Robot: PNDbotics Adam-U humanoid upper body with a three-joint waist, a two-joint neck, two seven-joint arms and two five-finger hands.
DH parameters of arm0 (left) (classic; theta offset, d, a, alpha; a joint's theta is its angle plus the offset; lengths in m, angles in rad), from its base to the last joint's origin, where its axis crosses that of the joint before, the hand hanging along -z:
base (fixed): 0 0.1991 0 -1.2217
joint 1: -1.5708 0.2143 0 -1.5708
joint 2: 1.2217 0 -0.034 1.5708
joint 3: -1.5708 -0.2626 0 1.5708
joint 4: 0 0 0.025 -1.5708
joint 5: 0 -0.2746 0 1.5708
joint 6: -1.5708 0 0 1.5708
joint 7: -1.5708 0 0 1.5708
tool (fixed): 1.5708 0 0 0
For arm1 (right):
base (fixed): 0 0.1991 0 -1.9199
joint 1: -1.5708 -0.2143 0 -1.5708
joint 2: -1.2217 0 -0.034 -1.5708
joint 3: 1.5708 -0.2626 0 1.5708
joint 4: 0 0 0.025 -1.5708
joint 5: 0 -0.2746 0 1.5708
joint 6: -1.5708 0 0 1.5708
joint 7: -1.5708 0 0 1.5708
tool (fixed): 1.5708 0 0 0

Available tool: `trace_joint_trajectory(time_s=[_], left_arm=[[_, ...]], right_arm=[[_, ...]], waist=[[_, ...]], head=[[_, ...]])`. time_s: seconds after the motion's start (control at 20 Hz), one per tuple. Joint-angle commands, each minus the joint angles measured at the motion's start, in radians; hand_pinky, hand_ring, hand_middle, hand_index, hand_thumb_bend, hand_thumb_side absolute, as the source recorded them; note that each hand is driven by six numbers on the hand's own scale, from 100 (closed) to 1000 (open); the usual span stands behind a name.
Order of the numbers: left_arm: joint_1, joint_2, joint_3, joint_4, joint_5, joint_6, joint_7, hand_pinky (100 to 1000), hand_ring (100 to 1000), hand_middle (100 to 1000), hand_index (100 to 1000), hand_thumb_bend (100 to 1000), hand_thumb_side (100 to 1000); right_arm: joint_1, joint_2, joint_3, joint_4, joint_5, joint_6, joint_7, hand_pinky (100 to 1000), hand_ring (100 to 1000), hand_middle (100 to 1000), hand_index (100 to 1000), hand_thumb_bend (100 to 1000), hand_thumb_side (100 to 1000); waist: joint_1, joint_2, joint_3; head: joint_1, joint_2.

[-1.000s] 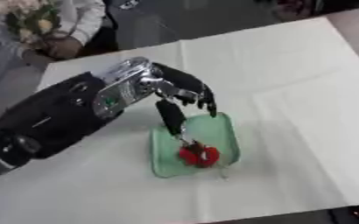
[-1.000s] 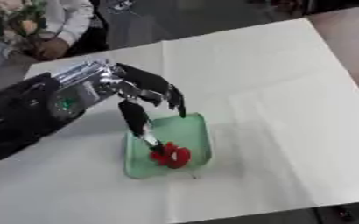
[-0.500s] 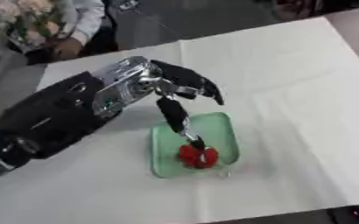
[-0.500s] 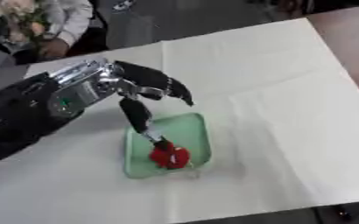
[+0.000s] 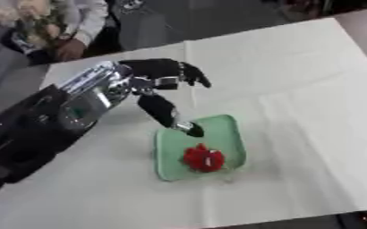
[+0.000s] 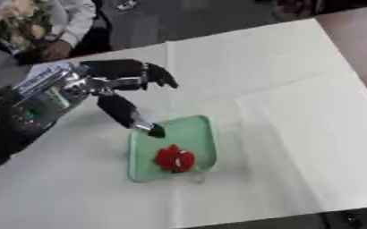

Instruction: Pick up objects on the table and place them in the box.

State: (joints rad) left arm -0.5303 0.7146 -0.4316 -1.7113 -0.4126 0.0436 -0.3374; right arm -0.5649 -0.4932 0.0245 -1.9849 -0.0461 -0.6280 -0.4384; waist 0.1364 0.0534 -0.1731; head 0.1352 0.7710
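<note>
White cloth-covered table (image 5: 312,89), dark floor beyond its far edge. Left hand (image 5: 151,78) hangs over the table, fingers loosely spread, thumb pointing down over the far rim of the green tray (image 5: 227,129). Red object (image 5: 203,159) lies inside the tray.
</note>
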Motion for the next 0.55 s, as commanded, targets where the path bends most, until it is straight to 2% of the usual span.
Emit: trace_joint_trajectory(time_s=[0.05,0.2,0.25,0.3,0.35,0.4,0.45,0.55], left_arm=[[0.072,-0.012,0.154,-0.096,0.041,0.076,0.160,468,718,821,889,578,733],[0.174,-0.110,0.270,-0.161,0.082,0.108,0.360,408,662,790,866,559,720],[0.196,-0.141,0.297,-0.184,0.097,0.106,0.423,370,615,762,846,518,730],[0.212,-0.174,0.322,-0.210,0.112,0.094,0.480,360,603,755,844,517,730],[0.223,-0.197,0.338,-0.230,0.127,0.080,0.523,355,599,748,840,520,724],[0.230,-0.218,0.351,-0.253,0.150,0.063,0.560,358,590,738,831,498,727],[0.232,-0.224,0.359,-0.268,0.169,0.048,0.587,354,588,735,827,503,721],[0.226,-0.237,0.374,-0.284,0.196,0.016,0.638,354,578,721,814,491,713]], right_arm=[[0.002,-0.026,-0.013,-0.015,0.010,-0.003,-0.007,100,444,377,436,134,398],[0.020,-0.035,-0.018,-0.015,0.018,-0.005,-0.012,100,433,370,436,132,396],[0.026,-0.038,-0.019,-0.015,0.020,-0.006,-0.012,100,420,361,436,130,394],[0.033,-0.041,-0.020,-0.015,0.023,-0.007,-0.013,100,415,359,436,129,394],[0.038,-0.044,-0.021,-0.015,0.025,-0.008,-0.012,100,405,355,436,127,392],[0.044,-0.047,-0.021,-0.015,0.026,-0.010,-0.009,100,409,359,436,100,429],[0.047,-0.050,-0.020,-0.015,0.028,-0.015,-0.005,100,378,355,439,127,388],[0.053,-0.058,-0.017,-0.015,0.031,-0.034,0.015,100,347,355,442,126,384]], waist=[[-0.016,-0.008,0.012],[-0.030,-0.006,0.034],[-0.034,-0.006,0.042],[-0.039,-0.005,0.051],[-0.043,-0.005,0.057],[-0.047,-0.005,0.064],[-0.049,-0.006,0.070],[-0.052,-0.007,0.081]], head=[[-0.024,-0.001],[-0.039,-0.001],[-0.041,-0.001],[-0.044,-0.001],[-0.045,-0.001],[-0.046,-0.001],[-0.042,-0.001],[-0.030,-0.001]])
